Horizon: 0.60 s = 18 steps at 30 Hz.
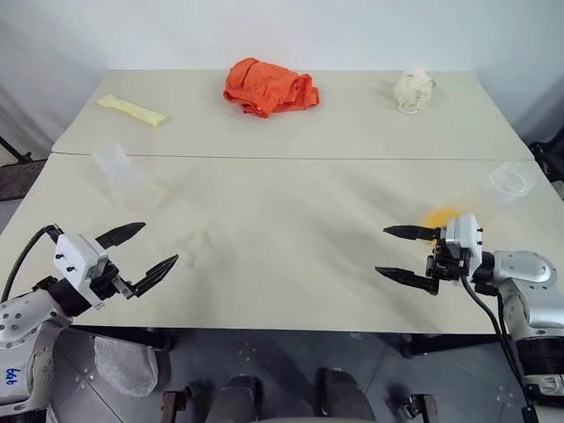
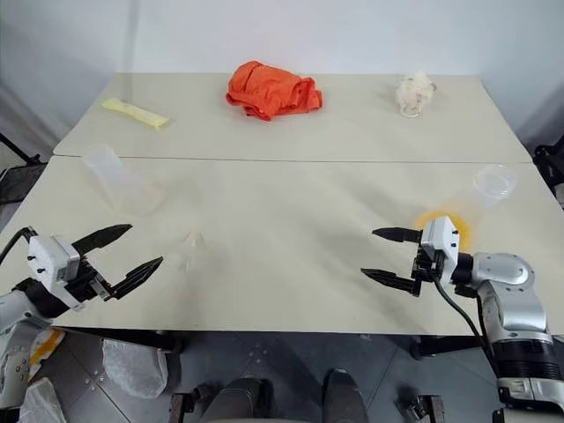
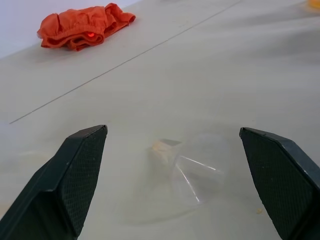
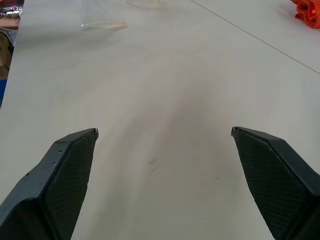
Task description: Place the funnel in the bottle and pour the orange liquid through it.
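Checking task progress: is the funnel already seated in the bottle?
No, the funnel lies on its side on the table just ahead of the left end effector's fingers.

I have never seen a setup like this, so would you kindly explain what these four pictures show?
A two-armed robot stands at a pale table. The two wide pictures come from a camera on its head. The two close ones come from cameras on its wrists, looking out between black fingers. The left gripper and right gripper are both open and hold nothing. A small clear funnel lies on the table just ahead of the left gripper, a clear bottle stands further back, and some orange liquid sits by the right gripper. An orange cloth lies at the far side.
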Tool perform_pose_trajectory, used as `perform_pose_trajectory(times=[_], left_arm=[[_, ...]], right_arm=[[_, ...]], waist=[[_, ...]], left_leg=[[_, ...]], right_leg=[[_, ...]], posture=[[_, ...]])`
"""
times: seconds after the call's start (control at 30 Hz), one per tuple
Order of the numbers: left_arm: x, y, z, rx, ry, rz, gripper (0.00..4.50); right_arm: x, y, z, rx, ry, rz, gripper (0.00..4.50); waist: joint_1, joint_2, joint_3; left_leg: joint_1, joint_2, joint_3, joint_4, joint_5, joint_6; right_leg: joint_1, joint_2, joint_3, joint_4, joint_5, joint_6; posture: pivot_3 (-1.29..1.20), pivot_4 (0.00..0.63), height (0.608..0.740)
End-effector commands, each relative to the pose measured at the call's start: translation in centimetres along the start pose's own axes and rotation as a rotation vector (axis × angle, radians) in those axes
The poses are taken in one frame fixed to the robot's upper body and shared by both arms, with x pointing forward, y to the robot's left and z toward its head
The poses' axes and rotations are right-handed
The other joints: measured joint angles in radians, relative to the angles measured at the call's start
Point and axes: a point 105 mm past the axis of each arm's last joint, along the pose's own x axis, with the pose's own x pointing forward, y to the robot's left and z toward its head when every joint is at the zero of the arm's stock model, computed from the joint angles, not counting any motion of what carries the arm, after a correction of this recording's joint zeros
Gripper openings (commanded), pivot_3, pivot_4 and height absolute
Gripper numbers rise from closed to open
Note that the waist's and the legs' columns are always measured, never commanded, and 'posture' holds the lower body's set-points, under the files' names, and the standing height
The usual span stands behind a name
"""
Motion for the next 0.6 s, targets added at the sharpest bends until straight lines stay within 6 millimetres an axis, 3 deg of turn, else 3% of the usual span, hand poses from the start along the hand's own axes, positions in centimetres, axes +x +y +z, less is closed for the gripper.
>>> perform_pose_trajectory(times=[0.03, 0.2, 0.43, 0.6], left_arm=[[-0.3, -0.3, 0.7, 0.013, -0.012, -0.004, 4.5], [-1.8, 0.4, 0.5, -0.07, -0.026, 0.135, 4.5], [-8.7, 2.1, -2.5, -0.238, -0.029, 0.68, 4.5], [-11.6, 2.0, -3.5, -0.318, -0.043, 0.933, 4.5]], right_arm=[[-0.3, -0.2, 1.2, -0.043, -0.046, -0.032, 4.48], [1.5, -0.1, 1.8, -0.018, -0.119, -0.054, 4.48], [6.6, -0.7, 5.2, 0.032, -0.309, -0.111, 4.48], [8.7, -1.7, 6.9, 0.055, -0.362, -0.156, 4.48]], waist=[[0.001, 0.0, 0.0], [0.0, 0.0, 0.0], [-0.02, 0.0, 0.0], [0.001, -0.001, 0.0]], left_leg=[[0.0, 0.0, 0.0, 0.0, 0.0, 0.0], [0.0, 0.0, 0.0, 0.0, 0.0, 0.0], [0.001, 0.002, 0.0, 0.0, -0.001, -0.001], [0.001, 0.001, -0.001, 0.002, -0.001, -0.001]], right_leg=[[0.0, 0.0, 0.0, 0.0, 0.0, 0.0], [0.0, 0.0, 0.0, 0.0, 0.0, 0.0], [0.0, 0.001, 0.0, 0.001, 0.0, 0.0], [0.0, 0.0, 0.0, 0.002, 0.0, 0.0]], posture=[[0.0, 0.15, 0.74], [0.0, 0.15, 0.74], [0.0, 0.15, 0.74], [0.0, 0.15, 0.74]])
